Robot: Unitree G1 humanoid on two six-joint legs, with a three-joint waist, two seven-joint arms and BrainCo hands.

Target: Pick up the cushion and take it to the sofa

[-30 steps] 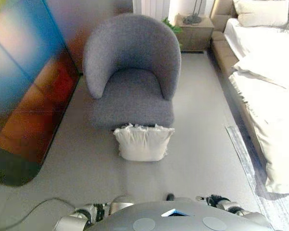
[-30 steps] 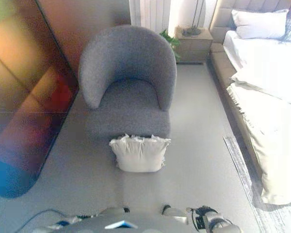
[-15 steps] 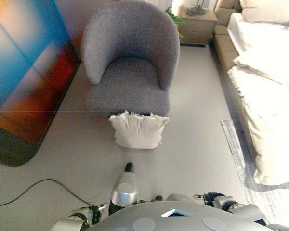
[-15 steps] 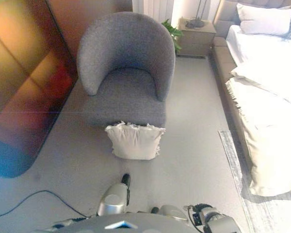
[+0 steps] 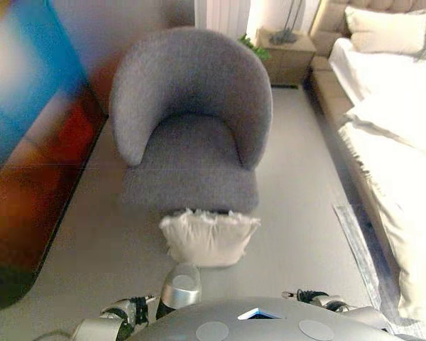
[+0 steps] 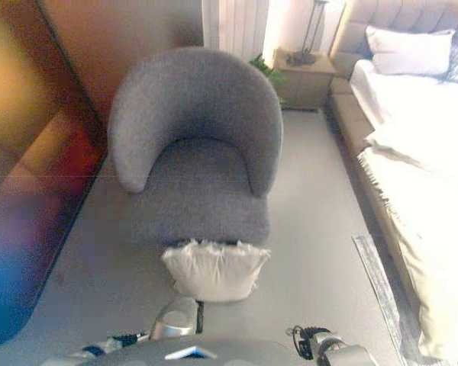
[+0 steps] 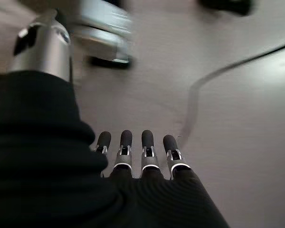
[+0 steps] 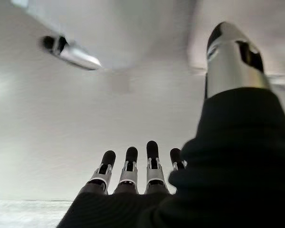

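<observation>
A cream cushion [image 5: 207, 238] with a frilled top edge stands on the floor, leaning against the front of the grey tub armchair [image 5: 192, 135]. It also shows in the right eye view [image 6: 214, 269]. My left hand [image 7: 133, 152] hangs low over the bare floor with its fingers straight and holds nothing. My right hand [image 8: 133, 166] hangs the same way, fingers straight and empty. Both hands are well short of the cushion.
A bed [image 5: 405, 128] with white bedding runs along the right. A nightstand [image 5: 287, 53] with a lamp and a green plant [image 5: 252, 44] stand behind the armchair. A glossy dark panel [image 5: 28, 156] lines the left. A rug's edge [image 5: 358, 252] lies by the bed.
The whole picture has shifted as the camera moved; the armchair and cushion now sit lower and closer in view. The cushion still leans on the armchair.
</observation>
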